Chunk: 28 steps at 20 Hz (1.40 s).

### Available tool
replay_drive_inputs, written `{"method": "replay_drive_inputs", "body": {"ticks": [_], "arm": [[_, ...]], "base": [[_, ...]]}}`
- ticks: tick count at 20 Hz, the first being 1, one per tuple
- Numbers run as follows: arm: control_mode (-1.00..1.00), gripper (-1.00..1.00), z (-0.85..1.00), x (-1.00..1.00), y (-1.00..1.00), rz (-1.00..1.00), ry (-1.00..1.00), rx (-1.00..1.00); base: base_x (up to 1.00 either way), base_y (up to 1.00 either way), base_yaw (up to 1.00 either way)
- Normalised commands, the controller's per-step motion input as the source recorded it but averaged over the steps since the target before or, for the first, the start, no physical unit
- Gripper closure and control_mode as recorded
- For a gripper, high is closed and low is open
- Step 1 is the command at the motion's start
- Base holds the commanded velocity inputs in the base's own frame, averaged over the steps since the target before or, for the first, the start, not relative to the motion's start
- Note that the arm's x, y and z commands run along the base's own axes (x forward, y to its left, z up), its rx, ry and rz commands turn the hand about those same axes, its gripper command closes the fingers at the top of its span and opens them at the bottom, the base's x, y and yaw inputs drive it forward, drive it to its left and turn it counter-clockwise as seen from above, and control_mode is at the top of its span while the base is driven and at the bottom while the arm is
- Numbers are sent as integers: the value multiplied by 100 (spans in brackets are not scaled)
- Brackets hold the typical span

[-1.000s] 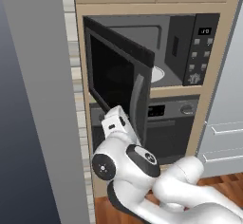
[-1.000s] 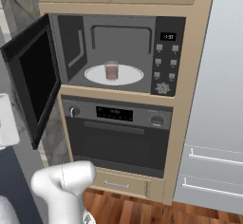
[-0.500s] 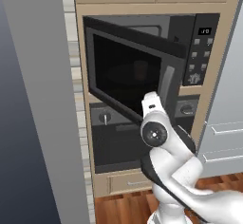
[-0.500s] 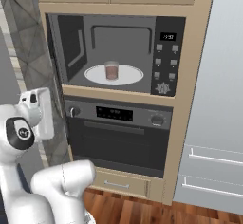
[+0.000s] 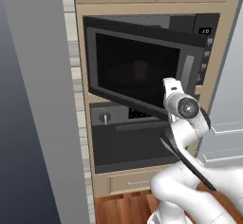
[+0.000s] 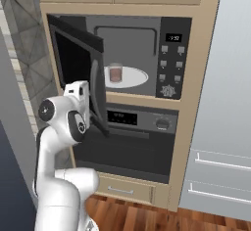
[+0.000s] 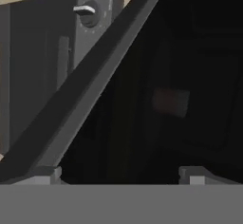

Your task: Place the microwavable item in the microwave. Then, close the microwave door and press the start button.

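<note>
The microwave [image 6: 169, 39] is built into the wall, and its button panel [image 6: 169, 66] is on the right. The microwavable item, a pinkish-brown cup [image 6: 115, 73], stands upright on the white turntable [image 6: 135, 78] inside. It also shows dimly through the door's window [image 5: 140, 69] [image 7: 171, 100]. The microwave door [image 5: 137, 71] [image 6: 73, 61] stands about half shut, with its bar handle [image 6: 95, 90] towards me. My gripper [image 7: 118, 174] [image 5: 169, 85] is open against the outer face of the door near its free edge. Nothing is between its fingertips [image 7: 47, 172].
An oven [image 6: 132, 147] with a knob [image 5: 104, 118] [image 7: 87, 11] sits right below the microwave, and a drawer [image 6: 120, 190] lies under that. A tall grey panel [image 5: 33, 104] rises on the left. Grey cabinet fronts [image 6: 220, 137] stand on the right.
The door has swung from wide open to about half shut. My hand has gone with it, moving rightwards across the left base view while pressed on the door's face. The cup has stayed put.
</note>
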Motion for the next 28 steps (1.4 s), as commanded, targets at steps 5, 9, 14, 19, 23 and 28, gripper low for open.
{"method": "replay_drive_inputs", "body": {"ticks": [5,9,14,19,23,28], "arm": [[-100,-100,0,92,-29,12,0,12],[-100,-100,19,97,-1,3,9,8],[-100,-100,52,78,0,0,25,2],[-100,-100,20,60,-21,1,15,0],[-100,-100,20,50,-33,4,7,0],[-100,-100,17,50,-25,4,1,0]], "base": [[0,0,0],[0,0,0],[0,0,0],[0,0,0],[0,0,0],[0,0,0]]}}
